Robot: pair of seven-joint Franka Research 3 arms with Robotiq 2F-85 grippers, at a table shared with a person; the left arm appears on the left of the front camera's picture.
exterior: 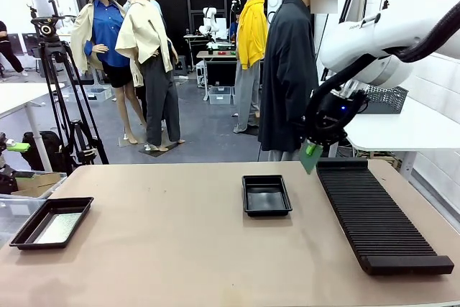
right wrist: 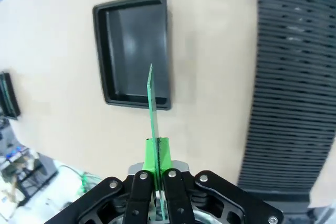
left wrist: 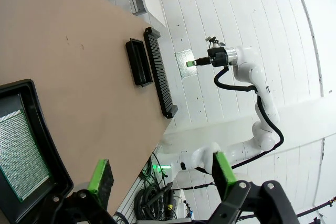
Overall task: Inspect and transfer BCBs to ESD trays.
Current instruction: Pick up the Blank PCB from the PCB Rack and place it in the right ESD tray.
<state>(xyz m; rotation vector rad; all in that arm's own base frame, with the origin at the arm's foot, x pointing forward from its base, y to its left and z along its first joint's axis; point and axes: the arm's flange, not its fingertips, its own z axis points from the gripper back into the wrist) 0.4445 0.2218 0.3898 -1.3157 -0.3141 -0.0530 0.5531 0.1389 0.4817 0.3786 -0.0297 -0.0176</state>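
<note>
Held BCB (right wrist: 151,98) edge-on, clenched between green pads of right hand (right wrist: 156,149), raised off desk (exterior: 180,249) near far end of rack (exterior: 377,213). From wrist view, lined up over near rim of middle tray (exterior: 267,212). Middle tray empty, glossy floor bare. Left tray (exterior: 27,222) at desk's left edge, second BCB (left wrist: 21,150) flat on its floor. Left hand (left wrist: 163,177) released, fingers spread wide, hovering by left tray's corner. Rack just right of middle tray. Mannequin (exterior: 287,70) standing at far side, behind right hand.
</note>
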